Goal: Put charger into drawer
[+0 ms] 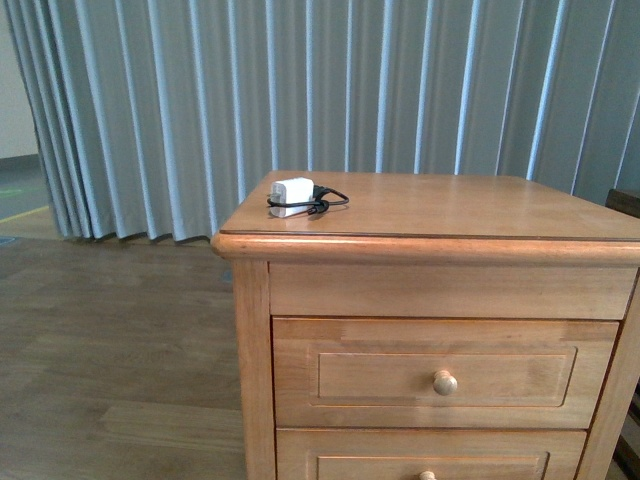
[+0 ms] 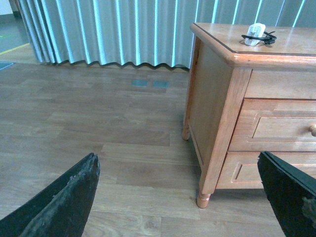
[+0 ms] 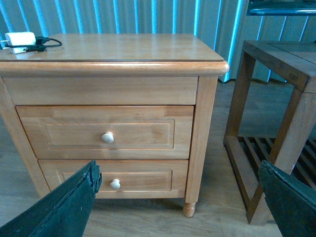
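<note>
The charger is laid far left on the nightstand; the drawer is closed. Left end effector and right end effector are spread apart.

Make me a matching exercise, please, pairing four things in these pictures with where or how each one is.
Things:
1 charger
2 upper drawer
3 curtain
4 dark side table

Places or states:
A shut
B hanging behind the nightstand
C lying on the nightstand's top
D standing on the floor beside the nightstand

Pairs: 1-C, 2-A, 3-B, 4-D.
</note>
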